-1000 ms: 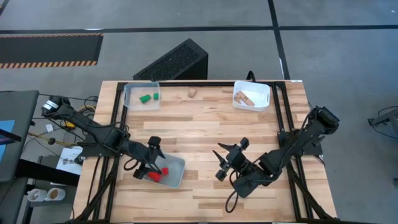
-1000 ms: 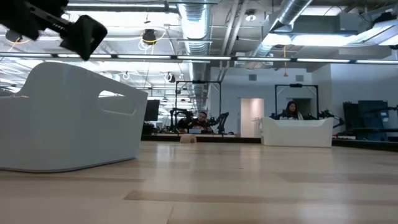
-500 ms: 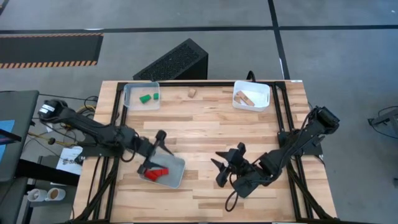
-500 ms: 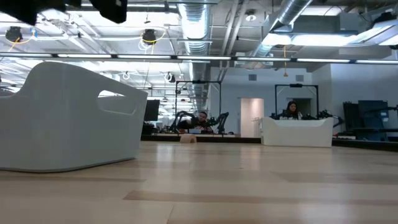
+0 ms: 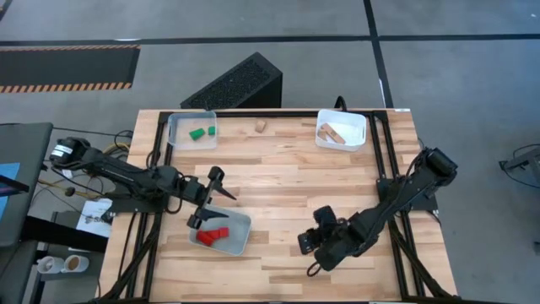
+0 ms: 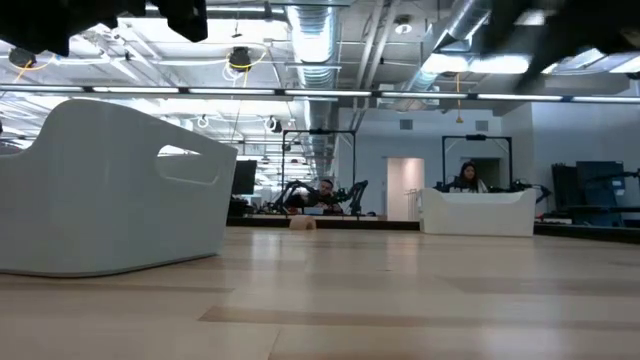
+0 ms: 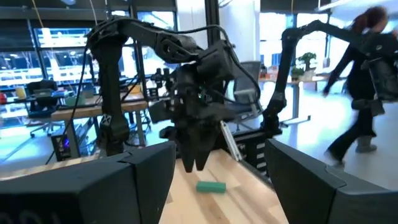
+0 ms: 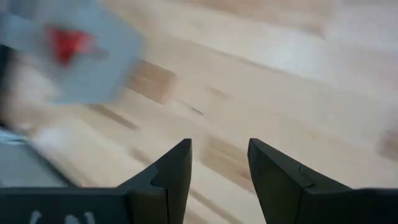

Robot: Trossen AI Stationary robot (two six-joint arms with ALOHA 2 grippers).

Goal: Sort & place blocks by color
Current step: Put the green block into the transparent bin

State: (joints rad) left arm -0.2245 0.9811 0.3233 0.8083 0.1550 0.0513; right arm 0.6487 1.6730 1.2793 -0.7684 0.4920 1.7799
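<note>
My left gripper [image 5: 207, 198] hangs open above the far edge of the translucent tray [image 5: 240, 242] that holds red blocks [image 5: 214, 235]; its fingers point level toward the table's right. My right gripper [image 5: 307, 243] stands open near the table's front, tilted down, with only bare wood between its fingers [image 8: 217, 167]. In the left wrist view a green block [image 7: 210, 186] lies flat on the table just below and in front of my right gripper [image 7: 195, 163]. Green blocks [image 5: 199, 132] lie in the far-left tray, and light wood blocks [image 5: 332, 133] in the far-right white tray.
One loose light wood block [image 5: 261, 125] lies near the far edge between the far-left tray [image 5: 175, 123] and the white tray [image 5: 358, 123]. The table's middle is bare wood [image 5: 278, 173]. A black box [image 5: 236, 84] stands beyond the far edge. A person walks in the room behind [image 7: 364, 81].
My left gripper has risen out of the red blocks' tray and tipped from pointing down to level, swinging a little toward the far edge; the red blocks stay in the tray. My right gripper has rolled, tipped downward and sunk toward the table's near edge.
</note>
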